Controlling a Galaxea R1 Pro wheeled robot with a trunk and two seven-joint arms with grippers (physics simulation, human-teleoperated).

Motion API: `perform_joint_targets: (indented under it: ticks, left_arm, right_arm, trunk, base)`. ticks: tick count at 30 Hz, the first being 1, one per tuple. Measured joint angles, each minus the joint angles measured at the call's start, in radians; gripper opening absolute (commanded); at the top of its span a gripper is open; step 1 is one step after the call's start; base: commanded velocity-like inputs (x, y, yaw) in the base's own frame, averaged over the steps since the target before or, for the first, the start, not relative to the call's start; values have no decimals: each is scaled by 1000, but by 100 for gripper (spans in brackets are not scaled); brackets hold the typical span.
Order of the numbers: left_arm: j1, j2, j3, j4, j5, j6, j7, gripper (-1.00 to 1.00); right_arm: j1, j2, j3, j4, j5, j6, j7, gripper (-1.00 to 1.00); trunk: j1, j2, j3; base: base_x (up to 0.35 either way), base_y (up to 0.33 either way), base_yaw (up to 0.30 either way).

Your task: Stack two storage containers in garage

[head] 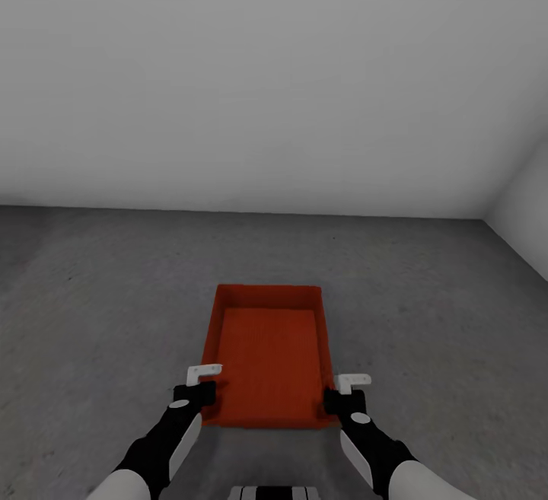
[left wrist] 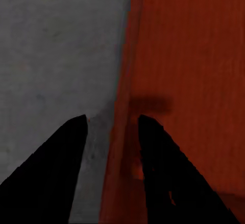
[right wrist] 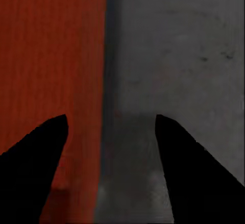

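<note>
One red-orange open-top storage container (head: 268, 355) rests on the dark grey garage floor (head: 99, 294), just ahead of me. My left gripper (head: 204, 384) stands astride the bin's left wall near its near corner; the left wrist view shows that wall (left wrist: 118, 132) between the dark fingers (left wrist: 61, 168) with a gap on each side. My right gripper (head: 344, 392) straddles the right wall (right wrist: 104, 132) in the same way, its fingers (right wrist: 191, 157) set wide apart. Both grippers are open. The bin is empty. The second container is out of view.
A plain pale grey wall (head: 274, 81) runs across the far side, meeting another wall (head: 525, 218) at the right corner. Bare grey floor surrounds the bin on every side. My base (head: 274, 493) shows at the bottom edge.
</note>
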Motion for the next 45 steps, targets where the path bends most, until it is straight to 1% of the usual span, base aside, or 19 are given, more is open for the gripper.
perform_joint_targets:
  ticks: [1,2,17,32,45]
  left_arm:
    - [0,4,2,6,4,1,62,100]
    - [0,8,7,9,-10,5,77,100]
    - [0,11,9,-2,-11,4,80,100]
    - [0,8,9,-2,-10,8,82,100]
    - [0,8,9,-2,-9,11,81,100]
  right_arm:
    - [0,-2,0,0,-2,0,1,100]
    - [0,-3,-9,1,0,-2,-5,100]
    - [0,-7,-8,1,8,2,3,100]
    - [0,-6,-5,1,9,10,-2,100]
    - [0,-6,-5,1,8,5,-5,100]
  trunk:
    - [0,0,0]
    - [0,0,0]
    - [0,0,0]
    - [0,0,0]
    - [-50,91,41]
  base:
    - [0,0,0]
    - [0,0,0]
    - [0,0,0]
    - [0,0,0]
    - [0,0,0]
